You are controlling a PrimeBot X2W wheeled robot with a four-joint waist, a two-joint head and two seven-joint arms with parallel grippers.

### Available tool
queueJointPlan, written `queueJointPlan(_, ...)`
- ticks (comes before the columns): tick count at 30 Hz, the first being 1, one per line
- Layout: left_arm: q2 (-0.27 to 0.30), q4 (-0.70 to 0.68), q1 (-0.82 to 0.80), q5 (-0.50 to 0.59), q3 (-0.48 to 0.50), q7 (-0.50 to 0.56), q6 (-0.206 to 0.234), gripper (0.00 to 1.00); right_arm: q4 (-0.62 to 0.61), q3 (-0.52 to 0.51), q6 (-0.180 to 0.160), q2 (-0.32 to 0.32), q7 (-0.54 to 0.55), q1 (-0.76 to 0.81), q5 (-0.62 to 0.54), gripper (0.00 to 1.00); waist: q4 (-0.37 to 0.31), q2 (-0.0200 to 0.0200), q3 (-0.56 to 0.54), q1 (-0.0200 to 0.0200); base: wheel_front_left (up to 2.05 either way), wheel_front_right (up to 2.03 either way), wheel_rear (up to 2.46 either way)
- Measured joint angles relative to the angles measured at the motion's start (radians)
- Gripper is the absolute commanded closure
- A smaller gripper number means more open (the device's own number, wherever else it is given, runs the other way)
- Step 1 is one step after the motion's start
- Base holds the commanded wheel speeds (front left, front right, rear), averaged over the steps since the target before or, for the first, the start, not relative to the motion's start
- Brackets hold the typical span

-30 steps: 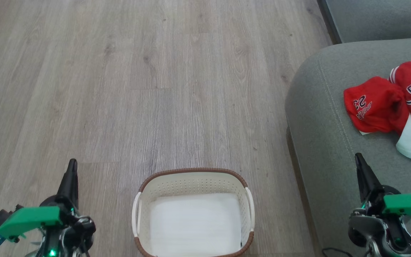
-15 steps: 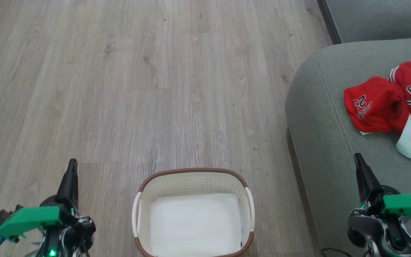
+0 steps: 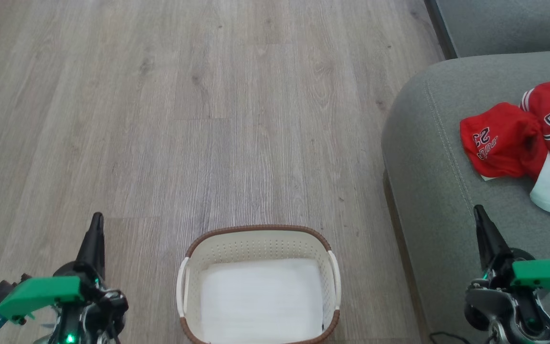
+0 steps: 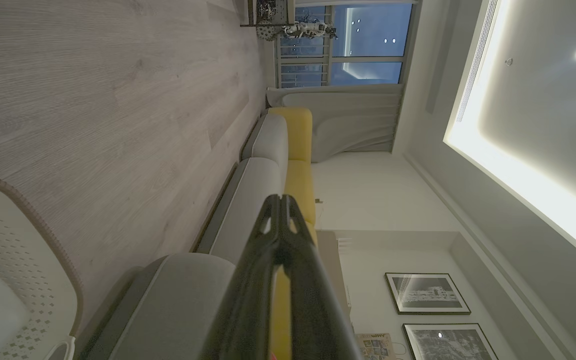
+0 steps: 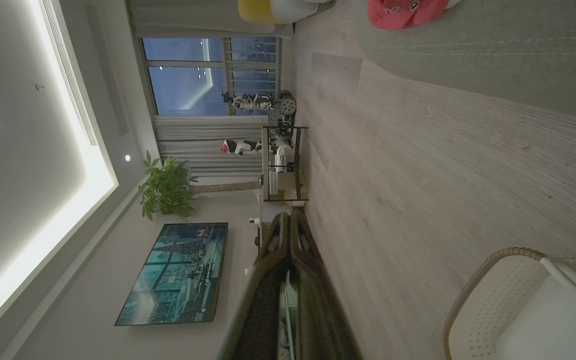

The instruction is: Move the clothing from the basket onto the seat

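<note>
Saw the left fingers [image 3: 94, 236] shut tight, holding nothing, low on the left above the floor [image 3: 160, 119]. Saw the right fingers [image 3: 484, 229] shut tight as well, holding nothing, over the near edge of the seat [image 3: 428, 167]. Found the basket [image 3: 256, 228] on the floor between them, with a flat white sheet [image 3: 260, 296] lying inside. Found the clothing [image 3: 506, 141], red and white, bunched up on the seat, well apart from the basket.

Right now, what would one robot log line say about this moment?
basket: just white liner | clothing: on seat | left tool: shut, empty | right tool: shut, empty
</note>
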Motion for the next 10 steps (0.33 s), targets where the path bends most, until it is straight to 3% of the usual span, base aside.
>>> queueJointPlan(10, 0.0, 0.0, 0.0, 0.0, 0.0, 0.0, 0.0, 1.0, 0.0, 0.0, 0.0, 0.001, 0.008, 0.0, 0.0, 1.0, 0.0, 0.0, 0.0, 0.0, 0.0, 0.0, 0.0)
